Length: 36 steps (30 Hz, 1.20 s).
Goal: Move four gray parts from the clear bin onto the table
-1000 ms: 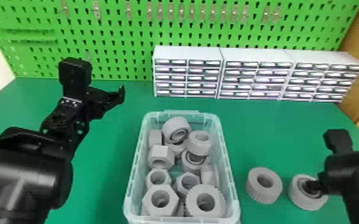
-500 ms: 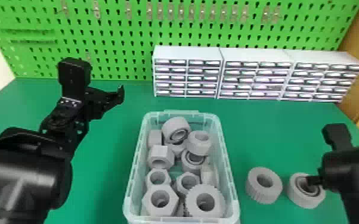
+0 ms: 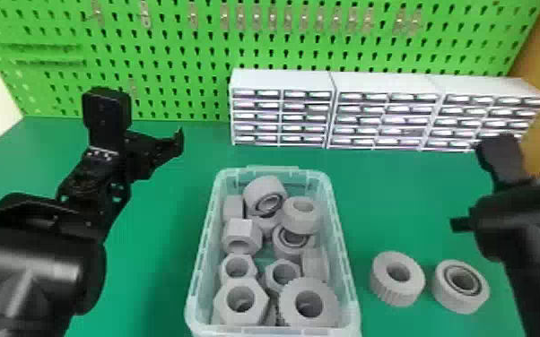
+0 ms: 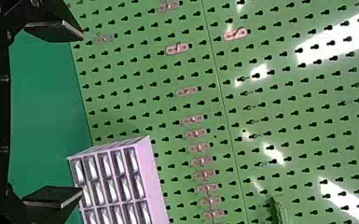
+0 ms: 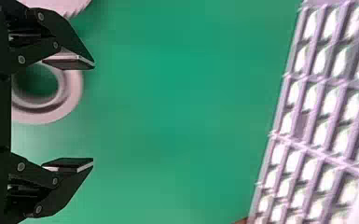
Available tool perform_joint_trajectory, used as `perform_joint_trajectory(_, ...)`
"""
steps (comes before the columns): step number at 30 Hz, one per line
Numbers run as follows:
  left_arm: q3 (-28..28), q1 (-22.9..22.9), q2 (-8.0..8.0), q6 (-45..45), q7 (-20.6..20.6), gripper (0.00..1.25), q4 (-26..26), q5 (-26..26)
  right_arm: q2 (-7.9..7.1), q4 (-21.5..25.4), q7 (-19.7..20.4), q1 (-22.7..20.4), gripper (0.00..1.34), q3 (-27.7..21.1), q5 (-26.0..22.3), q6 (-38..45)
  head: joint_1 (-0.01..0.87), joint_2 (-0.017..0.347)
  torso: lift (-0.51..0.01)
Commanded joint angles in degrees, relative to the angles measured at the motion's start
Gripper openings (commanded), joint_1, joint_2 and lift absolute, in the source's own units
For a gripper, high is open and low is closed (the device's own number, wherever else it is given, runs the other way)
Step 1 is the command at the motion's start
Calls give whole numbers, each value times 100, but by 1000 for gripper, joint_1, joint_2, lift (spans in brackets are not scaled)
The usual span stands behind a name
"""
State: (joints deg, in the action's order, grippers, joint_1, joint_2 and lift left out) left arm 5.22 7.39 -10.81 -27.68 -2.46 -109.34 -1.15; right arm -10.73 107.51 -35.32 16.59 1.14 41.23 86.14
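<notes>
The clear bin (image 3: 348, 287) holds several gray parts (image 3: 241, 293), hex nuts and rings heaped together. On the table right of it lie a ribbed gray ring (image 3: 383, 287) and a gray ring with a dark inner groove (image 3: 457, 302), slightly apart. My right gripper (image 3: 468, 183) is above and beyond the grooved ring; in the right wrist view, the right gripper (image 5: 93, 112) is open and empty, the grooved ring (image 5: 72, 100) partly behind one finger. My left gripper (image 3: 148, 125) stands left of the bin; in its wrist view, the left gripper (image 4: 81, 112) is open and empty.
White drawer cabinets (image 3: 282, 80) stand along the back of the green table (image 3: 385, 192), in front of a green pegboard (image 3: 184, 49). Green tabletop stretches between the bin and the cabinets.
The right gripper has moved up and away from the grooved ring, toward the cabinets, and the ring stays on the table. The left arm has kept still.
</notes>
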Motion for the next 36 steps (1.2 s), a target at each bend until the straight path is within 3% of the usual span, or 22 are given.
perform_joint_trajectory(1, -3, 0, 0, 0, 0, 1131, 0, 1, -17, 226, -1, 186, 822, 405, -98, 78, 686, 26, -50)
perform_joint_trajectory(21, -12, -9, 0, 0, 0, 1128, 0, -8, 88, 341, -1, 626, 822, 1917, -801, 315, 686, 26, -50)
perform_joint_trajectory(36, -30, 0, 9, 0, 0, 1128, 0, -26, 71, -2, -1, 819, 822, 2796, -1548, 394, 686, 26, -50)
